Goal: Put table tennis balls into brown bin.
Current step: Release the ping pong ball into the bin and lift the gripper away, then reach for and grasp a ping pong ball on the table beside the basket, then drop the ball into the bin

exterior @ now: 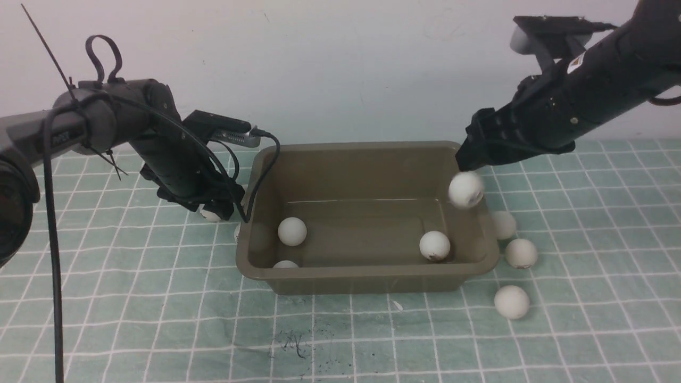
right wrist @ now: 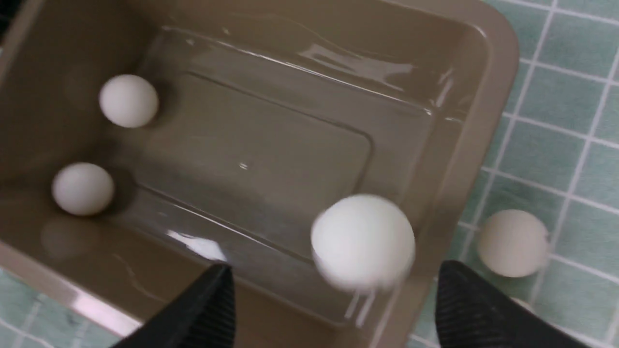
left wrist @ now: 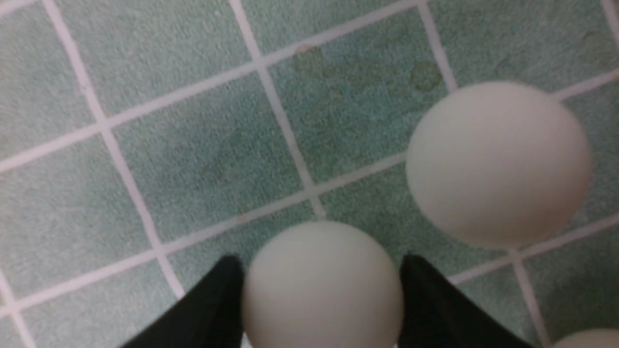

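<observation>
As right gripper (exterior: 466, 161) slopes down, ball (exterior: 466, 190) seemingly falls.

1. Gripped ball (exterior: 210, 215), at the bin's (exterior: 367, 282) 9 o'clock: mostly hidden beneath the left gripper (exterior: 217, 207). The left wrist view cuts it off at the frame edge, along with the two black fingers (left wrist: 208, 314) pinching it.
2. Rim ball (exterior: 237, 232), 9 o'clock: only a sliver shows behind the bin's flared rim.
3. Corner ball (exterior: 285, 264), inside at 7 o'clock: lower part hidden by the near wall.
4. Airborne ball (exterior: 466, 190), 3 o'clock: motion-blurred, streaked in the right wrist view; markings unreadable.
5. Side ball (exterior: 503, 224), outside at 3 o'clock: partly behind the rim.
6. Left arm (exterior: 80, 127), right arm (exterior: 596, 90): both run off the frame sides.
</observation>
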`<act>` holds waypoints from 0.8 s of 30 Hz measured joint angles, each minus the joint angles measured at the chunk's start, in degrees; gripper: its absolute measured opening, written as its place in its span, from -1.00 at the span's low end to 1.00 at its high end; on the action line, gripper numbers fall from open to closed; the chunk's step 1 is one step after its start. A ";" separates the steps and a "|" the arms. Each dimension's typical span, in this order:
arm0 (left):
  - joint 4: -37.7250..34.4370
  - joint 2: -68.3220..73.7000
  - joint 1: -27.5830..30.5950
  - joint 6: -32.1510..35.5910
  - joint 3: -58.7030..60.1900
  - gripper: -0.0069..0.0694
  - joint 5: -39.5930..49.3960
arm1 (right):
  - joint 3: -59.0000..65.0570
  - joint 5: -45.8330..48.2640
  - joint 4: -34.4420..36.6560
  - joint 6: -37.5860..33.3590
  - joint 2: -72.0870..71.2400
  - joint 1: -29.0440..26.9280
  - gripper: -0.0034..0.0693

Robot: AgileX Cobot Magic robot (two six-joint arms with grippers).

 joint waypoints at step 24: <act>-9.36 -7.63 -11.02 0.91 -8.38 0.65 15.56 | 3.45 -0.75 -2.13 2.71 20.10 -9.29 0.37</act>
